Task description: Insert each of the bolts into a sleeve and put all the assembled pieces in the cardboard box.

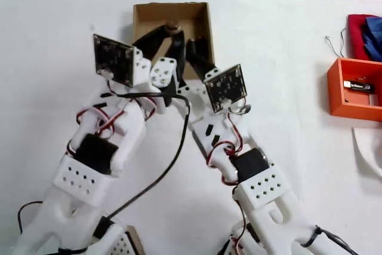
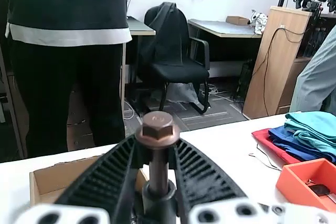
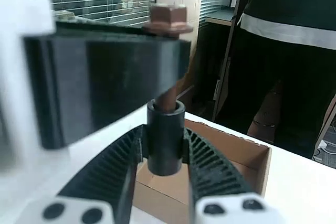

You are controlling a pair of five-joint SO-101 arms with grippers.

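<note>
1. Left gripper (image 2: pixel 156 148): closed on the bolt (image 2: pixel 156 129) just under its hex head; the shank is pointed downward.
2. Right gripper (image 3: pixel 164 145): closed around the sleeve (image 3: pixel 165 139), which is held upright beneath the bolt; the shank tip is seen entering the sleeve's mouth; the depth of entry cannot be told.
3. Both parts are held above the box (image 1: pixel 139 17), clear of the table (image 1: pixel 286 58).
4. Risk, jamming: if the shank is tilted against the bore, it is likely to be wedged when pushed down; the sleeve may then be twisted in its grip.
5. Risk, slipping: the sleeve is smooth and round; it may be forced down through the fingers under the bolt's load.
6. Risk, early release: if the bolt is let go before it is seated to the head, it may be tipped out and dropped apart from the sleeve.
7. Risk, collision: the two sets of jaws are set close together; a descent may be blocked by contact between them.
</note>
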